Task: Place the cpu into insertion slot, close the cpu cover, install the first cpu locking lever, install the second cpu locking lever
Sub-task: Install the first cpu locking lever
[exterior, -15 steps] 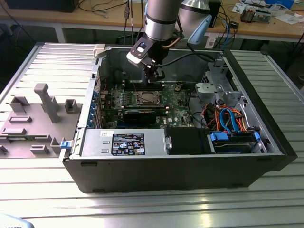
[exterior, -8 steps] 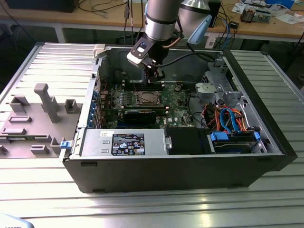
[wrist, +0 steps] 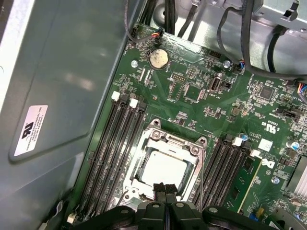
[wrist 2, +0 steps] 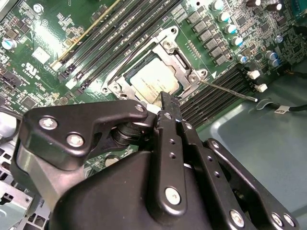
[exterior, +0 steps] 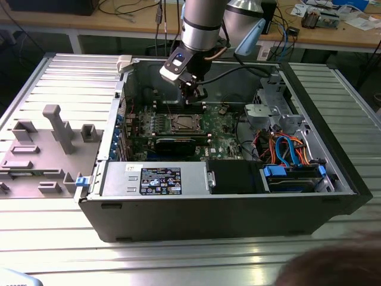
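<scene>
First wrist view: end effector [wrist: 166, 190] has its fingers pinched together with nothing between them. The tips sit at the edge of the cpu cover [wrist: 175, 139]; touching or just above it, can't tell. The cpu [wrist: 165, 168] is in the insertion slot [wrist: 139, 165], silver top showing through the cover's cut-out, and the cover looks flat down over it. In the second wrist view one thin locking lever [wrist 2: 229, 90] sticks out from the slot's corner across the memory slots [wrist 2: 213, 103], not hooked. My read: chip and cover are done, and the first lever is the step in hand. To do it well, use the closed tips as a pusher and make contact near the lever's free end. Press down first, then sweep in under its catch. Keep off the chip top and the slots alongside. Go light on force: the rod looks springy and could slip off the tip. Further out is the green board [wrist: 192, 98], inside the open computer case [exterior: 208, 208] lying on the ribbed counter [exterior: 178, 256].
</scene>
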Robot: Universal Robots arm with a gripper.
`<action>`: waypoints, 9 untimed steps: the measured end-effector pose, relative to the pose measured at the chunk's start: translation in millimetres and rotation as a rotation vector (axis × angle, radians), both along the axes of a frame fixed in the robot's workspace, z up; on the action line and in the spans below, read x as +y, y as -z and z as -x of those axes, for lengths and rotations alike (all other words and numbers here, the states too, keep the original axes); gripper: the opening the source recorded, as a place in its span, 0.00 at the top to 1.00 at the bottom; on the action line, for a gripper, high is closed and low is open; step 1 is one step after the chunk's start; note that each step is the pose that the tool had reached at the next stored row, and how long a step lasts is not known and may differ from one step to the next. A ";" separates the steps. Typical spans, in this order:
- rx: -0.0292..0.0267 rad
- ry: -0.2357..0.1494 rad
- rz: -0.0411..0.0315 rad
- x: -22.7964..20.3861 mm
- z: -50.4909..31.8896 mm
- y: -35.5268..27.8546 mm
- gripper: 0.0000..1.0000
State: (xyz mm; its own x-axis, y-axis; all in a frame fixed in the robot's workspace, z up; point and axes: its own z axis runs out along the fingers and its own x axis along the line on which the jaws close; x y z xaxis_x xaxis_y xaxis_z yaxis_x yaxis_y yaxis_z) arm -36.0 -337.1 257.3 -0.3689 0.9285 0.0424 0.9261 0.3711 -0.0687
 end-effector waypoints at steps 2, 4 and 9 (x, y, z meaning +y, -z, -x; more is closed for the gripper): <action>0.0001 -0.004 0.0000 0.0 0.0 0.0 0.89; 0.0000 -0.007 -0.0001 0.0 0.0 0.0 0.89; 0.0000 -0.011 -0.0002 0.0 0.0 0.0 0.89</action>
